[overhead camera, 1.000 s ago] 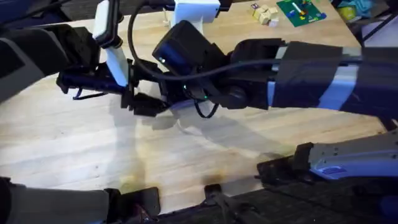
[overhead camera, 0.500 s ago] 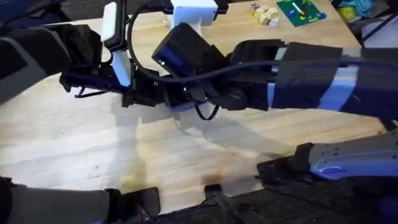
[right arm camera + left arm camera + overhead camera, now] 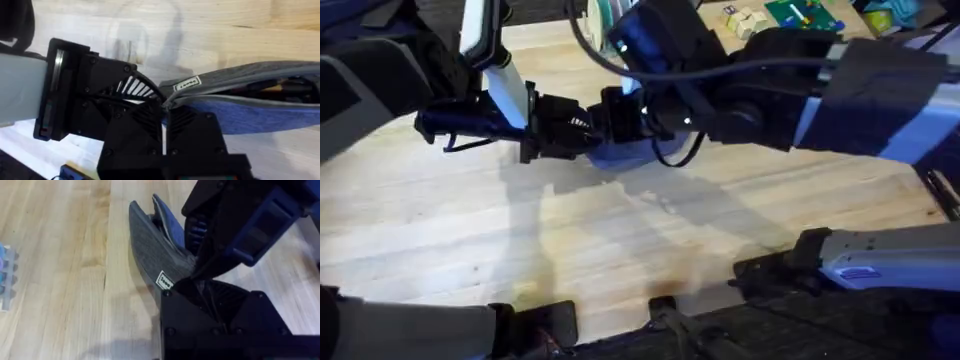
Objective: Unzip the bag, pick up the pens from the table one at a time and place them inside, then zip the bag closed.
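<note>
Both arms reach in slanting downward and meet at upper centre of the overhead frame. Left gripper (image 3: 555,135) and right gripper (image 3: 612,125) each pinch the bag's (image 3: 260,97) end, above the table (image 3: 620,240).

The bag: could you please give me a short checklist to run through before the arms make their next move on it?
1. Left gripper clamped on the bag beside its white label: ok.
2. Right gripper at that same end: ok.
3. Right gripper has the zipper pull: cannot tell.
4. Bag mouth zipped closed: not ok; the right wrist view shows a gap with things inside.
5. No pens left on the table: cannot tell; the arms cover part of it.
</note>
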You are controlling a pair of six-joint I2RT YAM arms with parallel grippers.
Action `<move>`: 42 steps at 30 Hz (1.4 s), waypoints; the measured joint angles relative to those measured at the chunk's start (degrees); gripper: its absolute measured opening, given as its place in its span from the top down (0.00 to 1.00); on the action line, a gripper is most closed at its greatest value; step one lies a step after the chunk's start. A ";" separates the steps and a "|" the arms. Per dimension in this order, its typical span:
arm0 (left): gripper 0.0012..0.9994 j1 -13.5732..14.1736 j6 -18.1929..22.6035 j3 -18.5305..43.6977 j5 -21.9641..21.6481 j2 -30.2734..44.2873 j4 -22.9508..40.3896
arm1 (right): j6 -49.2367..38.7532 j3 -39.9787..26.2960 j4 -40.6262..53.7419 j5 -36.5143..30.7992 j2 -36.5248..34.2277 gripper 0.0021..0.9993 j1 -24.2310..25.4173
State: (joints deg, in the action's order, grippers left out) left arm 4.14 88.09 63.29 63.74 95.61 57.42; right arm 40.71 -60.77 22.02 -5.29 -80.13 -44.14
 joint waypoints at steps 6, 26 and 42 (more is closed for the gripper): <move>0.96 0.13 -0.01 0.04 0.25 0.00 -0.05 | 0.00 0.00 0.26 1.74 0.14 0.97 1.22; 0.96 0.99 0.00 0.09 1.12 0.00 -0.47 | 0.06 0.00 1.86 7.28 0.88 0.97 5.78; 0.96 1.14 0.00 0.11 1.21 0.01 -0.65 | -0.92 0.00 2.02 9.29 0.91 0.97 7.52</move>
State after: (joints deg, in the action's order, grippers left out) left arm 5.28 88.09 63.40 64.95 95.63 56.77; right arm 39.79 -60.77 24.04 4.00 -79.22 -36.62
